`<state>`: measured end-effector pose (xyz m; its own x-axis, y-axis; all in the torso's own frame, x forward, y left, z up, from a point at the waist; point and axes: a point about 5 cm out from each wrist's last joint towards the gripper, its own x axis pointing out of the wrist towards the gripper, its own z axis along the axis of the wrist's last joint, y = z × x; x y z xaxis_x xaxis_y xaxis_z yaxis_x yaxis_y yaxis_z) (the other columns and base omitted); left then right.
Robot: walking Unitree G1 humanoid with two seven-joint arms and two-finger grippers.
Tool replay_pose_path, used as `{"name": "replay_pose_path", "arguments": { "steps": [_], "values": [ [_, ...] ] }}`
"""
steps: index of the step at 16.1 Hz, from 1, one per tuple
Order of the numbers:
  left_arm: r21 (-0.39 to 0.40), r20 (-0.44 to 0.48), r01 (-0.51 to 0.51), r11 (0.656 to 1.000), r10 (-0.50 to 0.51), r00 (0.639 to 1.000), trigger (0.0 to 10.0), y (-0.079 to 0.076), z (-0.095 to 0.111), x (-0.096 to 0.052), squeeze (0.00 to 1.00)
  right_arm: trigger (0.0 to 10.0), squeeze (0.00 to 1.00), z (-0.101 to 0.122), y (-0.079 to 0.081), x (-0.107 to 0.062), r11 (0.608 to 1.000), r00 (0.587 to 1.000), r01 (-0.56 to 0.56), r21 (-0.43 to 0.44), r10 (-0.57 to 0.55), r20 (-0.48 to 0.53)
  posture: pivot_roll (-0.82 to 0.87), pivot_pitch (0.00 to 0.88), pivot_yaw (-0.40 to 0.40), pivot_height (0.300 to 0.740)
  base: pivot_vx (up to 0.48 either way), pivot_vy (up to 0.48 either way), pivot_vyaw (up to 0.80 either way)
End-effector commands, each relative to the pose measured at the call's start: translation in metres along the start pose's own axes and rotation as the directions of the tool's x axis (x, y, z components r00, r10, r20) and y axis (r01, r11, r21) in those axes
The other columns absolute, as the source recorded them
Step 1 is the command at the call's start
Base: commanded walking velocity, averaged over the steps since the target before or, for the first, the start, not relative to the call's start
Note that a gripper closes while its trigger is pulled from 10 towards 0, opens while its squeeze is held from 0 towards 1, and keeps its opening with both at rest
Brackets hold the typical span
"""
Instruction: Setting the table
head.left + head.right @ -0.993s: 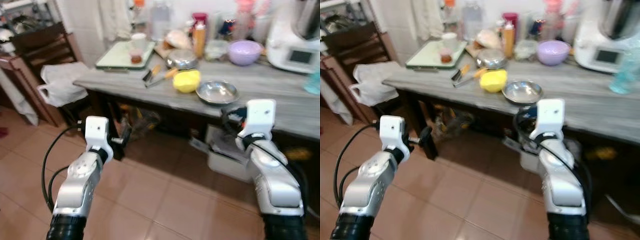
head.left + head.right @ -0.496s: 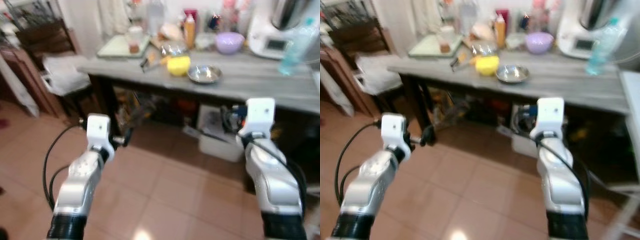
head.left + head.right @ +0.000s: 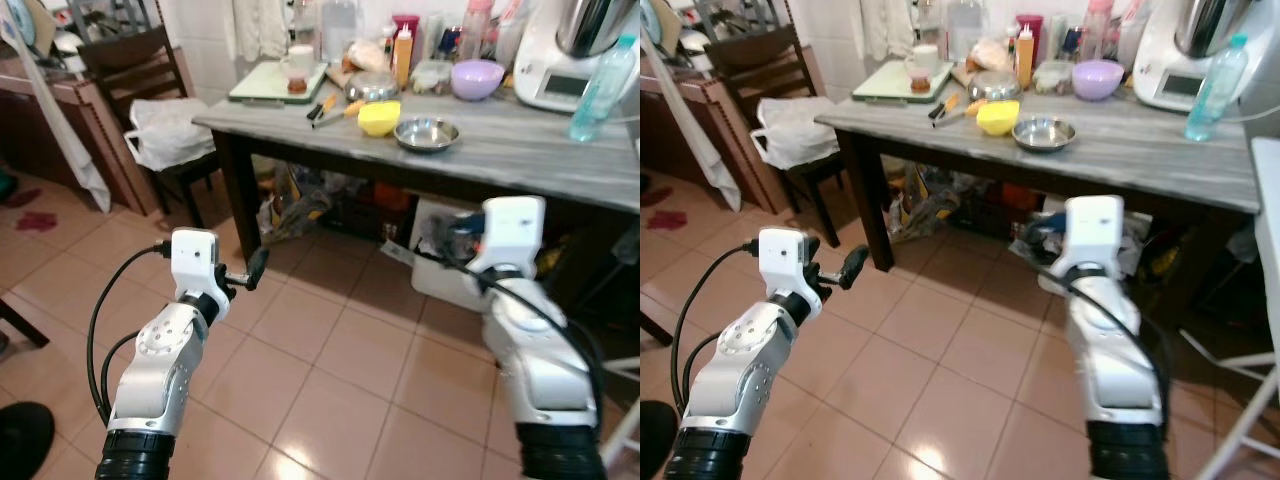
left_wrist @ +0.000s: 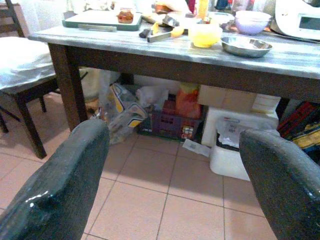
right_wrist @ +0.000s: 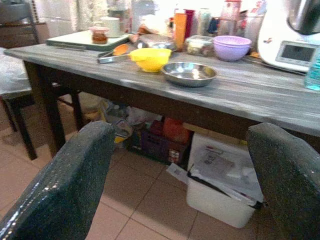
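Backing off since a second ago, my head camera now takes in more floor and the whole near edge of the grey wooden table [image 3: 520,160], which sat closer before. I hold both arms out just above table height over the tiled floor [image 3: 330,370], well short of the table. My left gripper [image 4: 170,165] and right gripper [image 5: 180,170] each stand with fingers spread wide, gripping nothing. On the tabletop, a steel bowl [image 3: 426,133] lies just beside a yellow bowl [image 3: 379,117]; behind them are a purple bowl [image 3: 477,79], a green tray [image 3: 268,83], an orange bottle [image 3: 403,56] and a white appliance [image 3: 575,50]. A blue plastic bottle [image 3: 603,88] stands toward the right end. Under the table, a white bin [image 3: 455,280] and bags crowd the space. A dark chair [image 3: 160,110] with a white bag [image 3: 172,132] stands at the table's left end.
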<state>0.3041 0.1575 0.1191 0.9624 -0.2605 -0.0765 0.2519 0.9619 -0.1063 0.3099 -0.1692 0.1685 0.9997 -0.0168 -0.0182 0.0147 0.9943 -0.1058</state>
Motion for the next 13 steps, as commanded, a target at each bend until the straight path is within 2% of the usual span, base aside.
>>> {"name": "replay_pose_path", "arguments": {
  "steps": [1,7,9,13],
  "values": [
    [0.011,0.018,0.021,1.0,-0.021,1.0,10.0,-0.0024,0.0046,0.0019,0.0,10.0,0.0,0.0041,-0.0023,0.0017,1.0,1.0,0.006,-0.004,-0.006,0.009,-0.04,0.0,0.05,0.74,0.0,0.0,-0.58],
    [-0.004,0.013,0.063,0.998,-0.063,0.998,10.0,-0.0089,0.0022,0.0024,0.0,10.0,0.0,0.0022,-0.0023,0.0002,1.0,1.0,0.007,-0.006,-0.007,0.002,-0.05,0.0,0.057,0.74,0.0,0.0,-0.59],
    [-0.005,0.013,0.072,0.997,-0.072,0.997,10.0,-0.0102,0.0021,0.0027,0.0,10.0,0.0,0.0024,-0.0022,-0.0002,1.0,1.0,0.006,-0.005,-0.006,0.002,-0.06,0.0,0.058,0.74,0.0,-0.287,-0.5],
    [-0.01,0.002,0.079,0.997,-0.079,0.997,10.0,-0.0103,-0.001,0.0004,0.0,10.0,0.0,0.001,-0.0025,-0.0007,1.0,1.0,0.007,-0.007,-0.007,-0.003,-0.06,0.0,0.057,0.74,0.0,-0.335,0.0]
  ]
}}
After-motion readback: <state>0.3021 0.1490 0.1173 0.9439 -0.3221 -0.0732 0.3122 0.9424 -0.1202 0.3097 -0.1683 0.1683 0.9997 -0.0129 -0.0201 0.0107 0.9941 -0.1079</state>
